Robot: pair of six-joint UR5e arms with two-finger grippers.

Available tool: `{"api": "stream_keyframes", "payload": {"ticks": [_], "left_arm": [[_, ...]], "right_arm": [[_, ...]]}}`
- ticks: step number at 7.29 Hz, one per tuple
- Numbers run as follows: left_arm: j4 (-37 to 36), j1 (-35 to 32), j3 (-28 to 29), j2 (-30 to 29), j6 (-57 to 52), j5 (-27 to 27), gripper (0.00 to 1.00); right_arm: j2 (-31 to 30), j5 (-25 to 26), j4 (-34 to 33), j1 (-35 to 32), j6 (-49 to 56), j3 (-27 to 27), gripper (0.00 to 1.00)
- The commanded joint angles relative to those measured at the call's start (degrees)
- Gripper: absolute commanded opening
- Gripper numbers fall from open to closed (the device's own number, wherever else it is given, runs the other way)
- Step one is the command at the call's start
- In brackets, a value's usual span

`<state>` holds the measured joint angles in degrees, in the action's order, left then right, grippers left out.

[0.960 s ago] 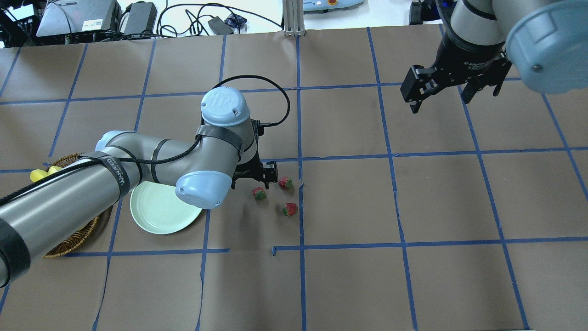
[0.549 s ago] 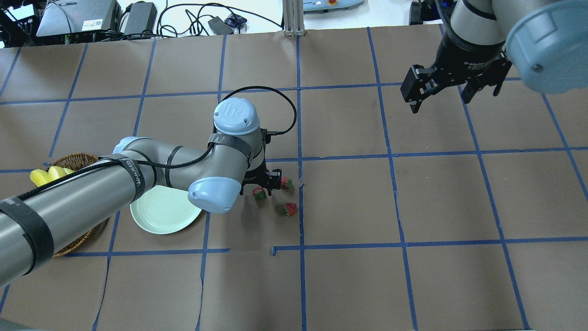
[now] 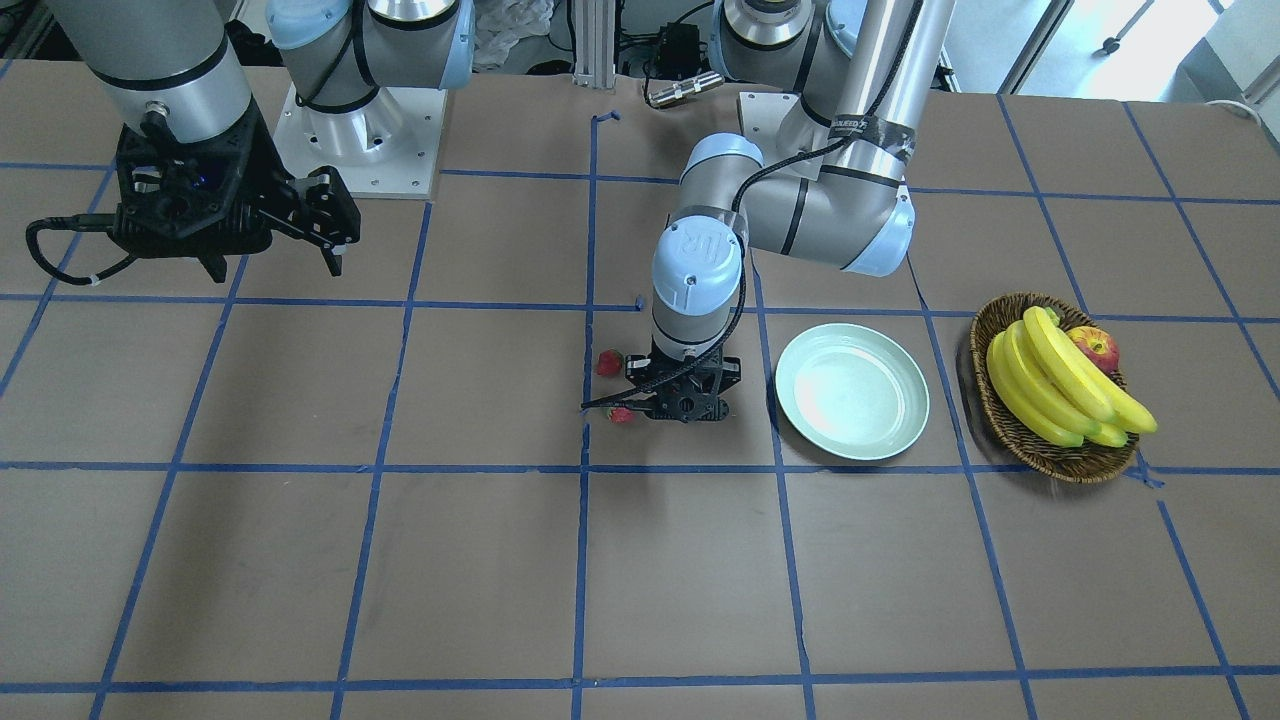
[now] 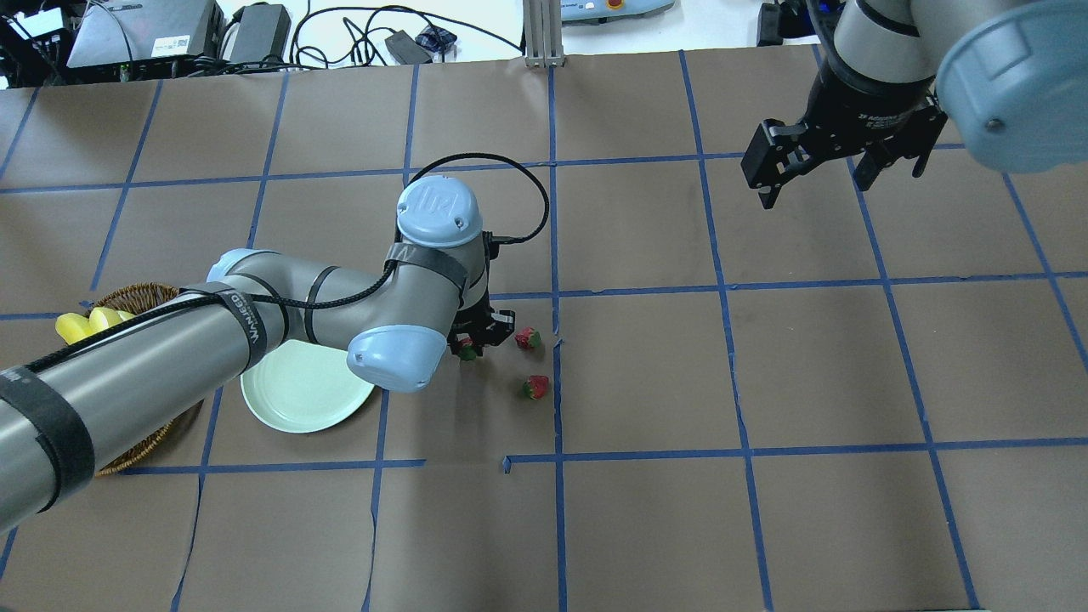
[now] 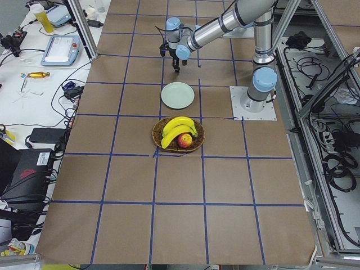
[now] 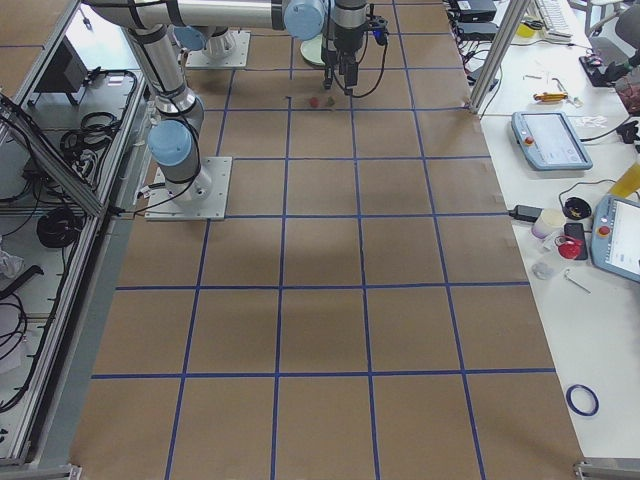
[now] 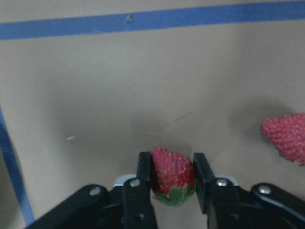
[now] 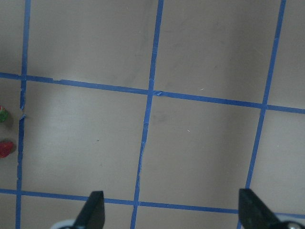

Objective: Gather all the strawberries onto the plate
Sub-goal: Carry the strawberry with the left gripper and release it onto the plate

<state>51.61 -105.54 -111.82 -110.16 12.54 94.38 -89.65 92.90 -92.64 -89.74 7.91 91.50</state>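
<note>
My left gripper (image 4: 473,338) is low over the table and shut on one strawberry (image 7: 172,174), which sits red between the two pads with its green cap toward the camera. It peeks out under the gripper in the overhead view (image 4: 466,348). Two other strawberries lie on the brown paper just right of it (image 4: 528,338) (image 4: 535,388). The pale mint-green plate (image 4: 293,399) lies bare to the left, partly under my left arm. My right gripper (image 4: 814,189) hangs open and empty far off at the back right.
A wicker basket (image 3: 1060,465) with bananas (image 3: 1060,380) and an apple (image 3: 1095,348) stands beyond the plate (image 3: 852,392), at the table's left end. Blue tape lines grid the brown paper. Cables and devices lie past the far edge.
My left gripper has come down over the leftmost strawberry and shut on it. The other two strawberries and the right arm have not moved.
</note>
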Motion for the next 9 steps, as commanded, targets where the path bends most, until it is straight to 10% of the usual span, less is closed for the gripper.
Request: {"api": "stream_keyframes", "payload": {"ticks": [1, 5, 6, 9], "left_arm": [[6.01, 4.60, 2.13, 3.35, -6.35, 1.85, 0.01], [6.94, 18.25, -4.88, 6.62, -22.99, 6.60, 0.10], [6.58, 17.74, -4.98, 6.62, -21.87, 6.60, 0.99], [6.14, 14.24, -3.15, 7.85, -17.58, 2.16, 1.00]], "right_arm": [[0.00, 0.00, 0.00, 0.00, 0.00, -0.01, 1.00], [0.00, 0.00, 0.00, 0.00, 0.00, 0.08, 1.00], [0.00, 0.00, 0.00, 0.00, 0.00, 0.08, 1.00], [-0.09, 0.00, 0.00, 0.00, 0.00, 0.17, 1.00]]}}
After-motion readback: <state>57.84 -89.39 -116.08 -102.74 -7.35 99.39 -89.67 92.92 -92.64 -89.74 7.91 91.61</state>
